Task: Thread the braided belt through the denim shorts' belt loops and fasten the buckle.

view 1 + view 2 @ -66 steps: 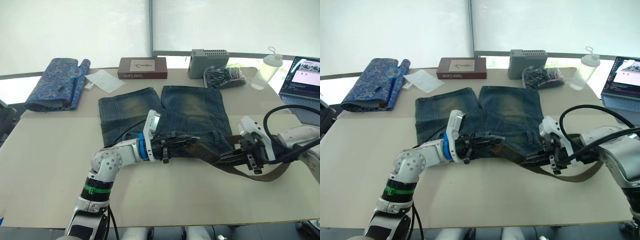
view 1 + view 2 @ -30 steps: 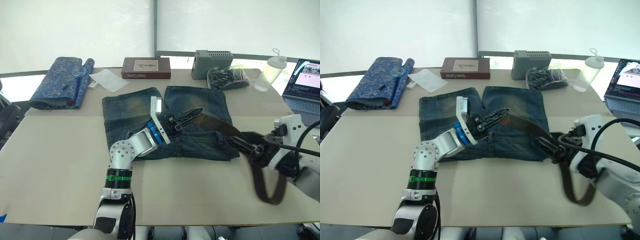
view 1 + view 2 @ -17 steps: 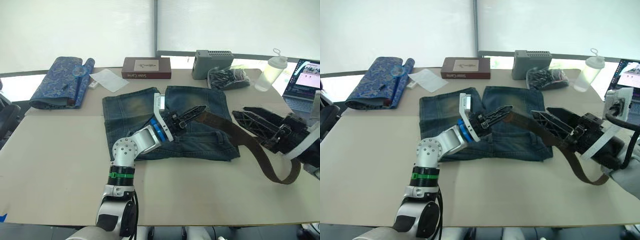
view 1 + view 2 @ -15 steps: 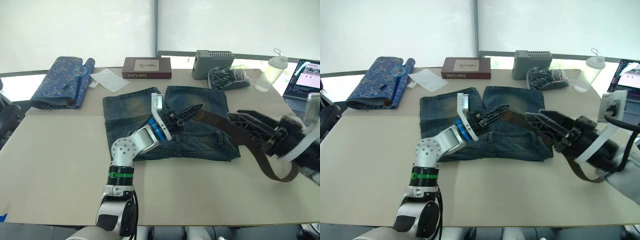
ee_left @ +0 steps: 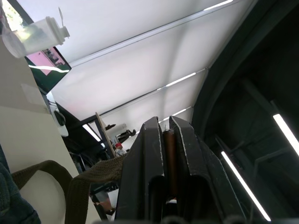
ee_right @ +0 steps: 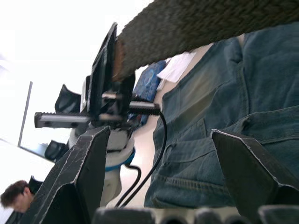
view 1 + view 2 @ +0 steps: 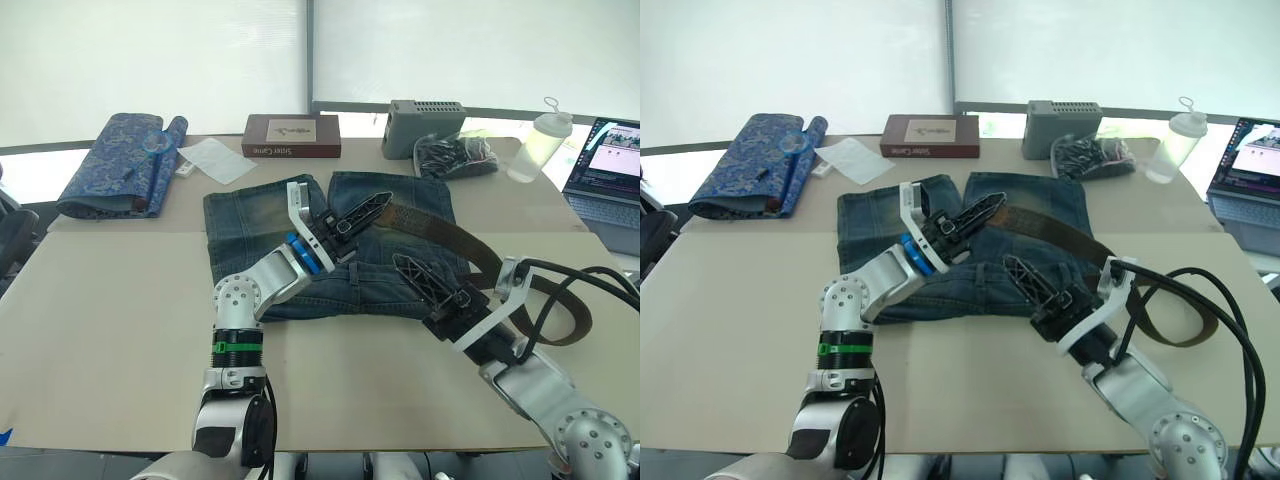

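Note:
The denim shorts [image 7: 255, 215] lie flat mid-table, waistband toward me. My left gripper [image 7: 383, 200] hovers over them, shut on one end of the braided belt [image 7: 440, 232]; the left wrist view shows the brown strap [image 5: 169, 154] pinched between its fingers. From there the belt runs right across the shorts and curls into a loop [image 7: 572, 318] on the table. My right gripper [image 7: 412, 270] is open well above the shorts' right side near the waistband, below the strap and touching nothing. I can make out a belt loop, but the buckle is hidden.
Along the far edge lie a rolled blue patterned cloth [image 7: 120, 165], a white paper [image 7: 215, 160], a brown box [image 7: 291, 136], a grey box [image 7: 418, 127], a bag of dark items [image 7: 455, 155] and a plastic bottle [image 7: 535, 145]. A laptop [image 7: 610, 160] stands at the right.
My right arm has swung in from the right and risen a little over the shorts' near right part. The belt's slack has settled onto the table. My left gripper has carried its end slightly farther away.

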Motion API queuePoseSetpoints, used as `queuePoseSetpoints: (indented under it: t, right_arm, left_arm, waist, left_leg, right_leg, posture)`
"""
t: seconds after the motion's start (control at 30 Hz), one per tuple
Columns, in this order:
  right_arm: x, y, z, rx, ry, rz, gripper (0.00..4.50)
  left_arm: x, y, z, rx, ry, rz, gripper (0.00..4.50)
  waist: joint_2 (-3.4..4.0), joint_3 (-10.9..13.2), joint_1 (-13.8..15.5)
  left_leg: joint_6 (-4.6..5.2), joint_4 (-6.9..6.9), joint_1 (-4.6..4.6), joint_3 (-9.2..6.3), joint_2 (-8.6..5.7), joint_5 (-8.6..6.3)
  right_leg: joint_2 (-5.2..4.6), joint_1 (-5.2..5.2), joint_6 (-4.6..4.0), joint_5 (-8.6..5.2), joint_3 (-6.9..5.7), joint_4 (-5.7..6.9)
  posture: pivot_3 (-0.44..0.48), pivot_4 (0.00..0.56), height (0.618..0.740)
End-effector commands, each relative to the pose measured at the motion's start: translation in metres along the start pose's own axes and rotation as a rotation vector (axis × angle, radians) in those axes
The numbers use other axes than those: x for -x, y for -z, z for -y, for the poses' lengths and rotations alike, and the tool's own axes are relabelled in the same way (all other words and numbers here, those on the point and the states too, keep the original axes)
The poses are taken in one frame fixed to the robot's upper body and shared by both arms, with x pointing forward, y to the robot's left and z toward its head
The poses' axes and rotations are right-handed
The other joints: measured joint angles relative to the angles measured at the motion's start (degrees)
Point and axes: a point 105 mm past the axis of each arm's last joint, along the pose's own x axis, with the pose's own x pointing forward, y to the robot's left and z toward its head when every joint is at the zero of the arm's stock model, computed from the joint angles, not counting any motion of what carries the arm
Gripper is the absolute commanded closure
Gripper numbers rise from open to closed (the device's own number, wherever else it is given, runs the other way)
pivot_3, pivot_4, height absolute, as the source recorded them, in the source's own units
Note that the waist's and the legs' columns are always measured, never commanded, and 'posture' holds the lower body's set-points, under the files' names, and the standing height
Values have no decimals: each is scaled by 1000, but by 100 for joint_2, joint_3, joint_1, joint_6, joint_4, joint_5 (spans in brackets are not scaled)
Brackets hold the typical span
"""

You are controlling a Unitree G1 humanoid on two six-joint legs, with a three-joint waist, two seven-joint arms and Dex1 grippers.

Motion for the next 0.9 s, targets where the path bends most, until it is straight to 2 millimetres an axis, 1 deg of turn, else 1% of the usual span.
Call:
queuePoseSetpoints:
  t: [0.03, 0.1, 0.2, 0.3, 0.37, 0.53, 0.63, 0.73, 0.87, 0.9]
  right_arm:
    - [-11, -12, -17, -19, -101, 64, 689]
    - [-17, -20, -25, -22, -143, 90, 689]
    - [-21, -26, -28, -15, -166, 120, 689]
    - [-21, -36, -32, -12, -200, 170, 689]
    - [-19, -38, -34, -9, -213, 179, 689]
    - [-9, -41, -27, 13, -197, 185, 689]
    - [1, -44, -18, 53, -166, 173, 689]
    - [8, -48, -11, 78, -146, 171, 1509]
    - [11, -50, -7, 92, -143, 157, 2860]
    - [11, -49, -5, 94, -142, 152, 2860]
  left_arm:
    - [-9, 10, 20, 13, 87, -44, 4500]
    - [-8, 13, 19, 17, 83, -63, 4500]
    - [-5, 14, 18, 29, 70, -82, 4500]
    - [-3, 13, 17, 26, 61, -91, 4500]
    - [-1, 11, 18, 25, 57, -86, 4500]
    - [1, 7, 18, 31, 48, -69, 4500]
    - [2, 6, 17, 39, 41, -64, 4500]
    - [3, 6, 17, 44, 38, -66, 4500]
    - [5, 6, 17, 50, 35, -69, 4500]
    - [5, 6, 17, 52, 35, -71, 4500]
  waist:
    - [0, 0, -15]
    - [1, 0, -44]
    - [1, 0, -55]
    - [1, 0, -80]
    - [1, -1, -83]
    - [1, -1, -82]
    - [1, -1, -78]
    - [1, -1, -100]
    - [1, -1, -125]
    - [1, -1, -125]
  left_leg:
    - [-1, -1, 3, 0, 0, 0]
    - [-2, -3, 3, 0, 0, 1]
    - [-2, -6, 5, 0, 0, 1]
    - [-1, -7, 4, 0, -1, 0]
    - [-1, -7, 4, 0, -1, 1]
    - [-1, -7, 4, -1, -1, 0]
    - [-1, -7, 4, 0, -1, 0]
    - [0, -8, 5, 0, -1, 0]
    - [-1, -10, 7, 0, -1, 0]
    - [-1, -11, 7, 0, -1, 0]
  right_leg:
    - [3, 1, 0, 0, 0, 0]
    - [4, 0, -1, 0, 0, 1]
    - [5, 0, -1, 0, -1, 1]
    - [4, 0, -1, 0, 0, 0]
    - [4, -1, -1, 0, 0, 1]
    - [4, 0, -1, 0, 0, 1]
    - [4, 0, -1, 0, 1, 1]
    - [4, 1, -1, 0, 2, 0]
    - [4, 2, -2, -1, 3, 0]
    - [4, 2, -2, -1, 3, 0]
  posture:
    - [0, 150, 740]
    - [0, 150, 740]
    - [0, 150, 740]
    - [0, 150, 740]
    - [0, 150, 740]
    - [0, 150, 740]
    - [0, 150, 740]
    - [0, 150, 740]
    - [0, 150, 740]
    - [0, 150, 740]
